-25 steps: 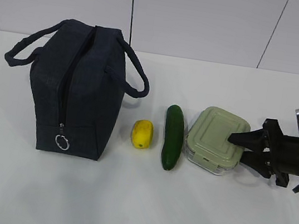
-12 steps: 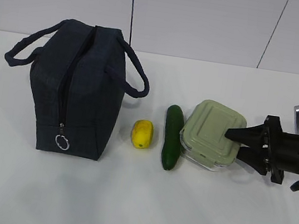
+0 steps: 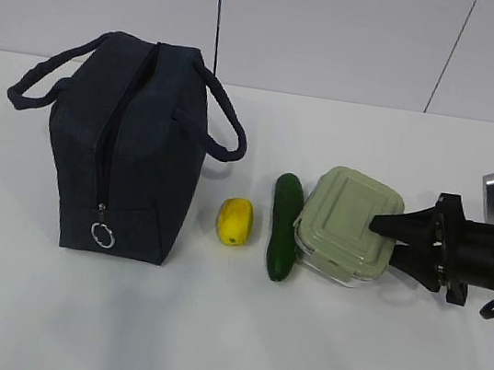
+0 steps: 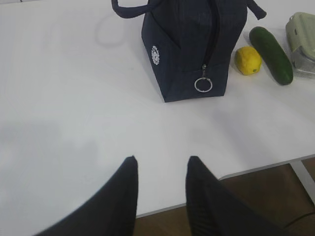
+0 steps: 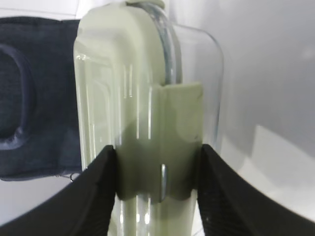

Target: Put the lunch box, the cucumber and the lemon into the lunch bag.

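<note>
Glass and sage-green lid sat clamped between the fingers of my right claw (image 3: 385, 241): the lunch box (image 3: 347, 221) was tilted, its far edge lifted off the counter (image 3: 225, 331), touching or just beside the cucumber (image 3: 285, 225). My left claw (image 4: 161, 169) hung parted and empty, well short of the lunch bag (image 3: 125, 158). To do this well I judged I should lift clear before crossing over the lemon (image 3: 234, 221). I could see the bag's zipped top, and that my grip reached partway onto the box's edge.
</note>
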`<action>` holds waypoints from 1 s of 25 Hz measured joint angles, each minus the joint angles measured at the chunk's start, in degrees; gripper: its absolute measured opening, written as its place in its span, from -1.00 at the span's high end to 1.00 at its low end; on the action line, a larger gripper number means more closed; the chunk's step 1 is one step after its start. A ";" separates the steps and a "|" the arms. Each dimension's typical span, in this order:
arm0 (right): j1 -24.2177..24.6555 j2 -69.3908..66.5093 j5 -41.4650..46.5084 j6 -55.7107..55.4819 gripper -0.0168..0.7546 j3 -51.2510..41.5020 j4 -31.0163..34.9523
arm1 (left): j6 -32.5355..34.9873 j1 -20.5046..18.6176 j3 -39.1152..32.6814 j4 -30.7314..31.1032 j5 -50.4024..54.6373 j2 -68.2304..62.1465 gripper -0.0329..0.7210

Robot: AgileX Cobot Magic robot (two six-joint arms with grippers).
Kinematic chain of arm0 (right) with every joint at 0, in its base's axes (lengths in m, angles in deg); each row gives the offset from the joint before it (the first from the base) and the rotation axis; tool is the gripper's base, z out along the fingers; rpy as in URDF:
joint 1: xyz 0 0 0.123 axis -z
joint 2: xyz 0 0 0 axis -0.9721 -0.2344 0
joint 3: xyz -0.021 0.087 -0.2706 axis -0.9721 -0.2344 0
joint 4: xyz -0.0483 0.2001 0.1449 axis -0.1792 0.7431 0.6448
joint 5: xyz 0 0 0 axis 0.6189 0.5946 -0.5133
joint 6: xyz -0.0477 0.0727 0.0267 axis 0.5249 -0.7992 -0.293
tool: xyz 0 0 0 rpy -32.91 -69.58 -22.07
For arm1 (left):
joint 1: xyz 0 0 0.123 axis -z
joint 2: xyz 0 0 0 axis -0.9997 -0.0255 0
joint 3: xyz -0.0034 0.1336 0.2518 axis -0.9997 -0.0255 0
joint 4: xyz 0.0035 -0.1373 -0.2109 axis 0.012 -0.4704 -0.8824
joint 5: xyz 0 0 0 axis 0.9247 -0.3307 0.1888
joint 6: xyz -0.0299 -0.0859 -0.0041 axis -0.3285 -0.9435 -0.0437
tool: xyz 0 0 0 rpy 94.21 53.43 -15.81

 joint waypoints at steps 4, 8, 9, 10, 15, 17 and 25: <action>0.00 0.82 0.00 0.00 0.03 0.00 -1.53 | 0.00 0.00 0.45 -0.26 0.00 -1.23 0.29; 0.00 2.82 0.02 -1.30 0.03 0.42 -3.51 | 0.00 0.00 0.45 -0.62 0.00 -2.55 0.29; 0.00 3.22 0.11 -1.85 0.03 0.67 -4.26 | 0.00 0.00 0.45 -0.72 0.00 -2.82 0.29; 0.00 3.64 0.11 -2.38 0.03 0.79 -4.77 | 0.00 0.00 0.45 -0.72 0.00 -2.96 0.29; 0.00 5.74 0.46 -4.56 0.03 2.19 -8.49 | 0.00 0.00 0.45 -0.72 0.00 -3.23 0.29; 0.00 6.56 0.44 -6.10 0.03 3.13 -10.54 | 0.00 0.00 0.45 -0.84 0.00 -3.23 0.29; 0.00 10.16 0.89 -11.21 0.03 6.84 -15.27 | 0.00 0.00 0.45 -2.49 0.00 -3.23 0.29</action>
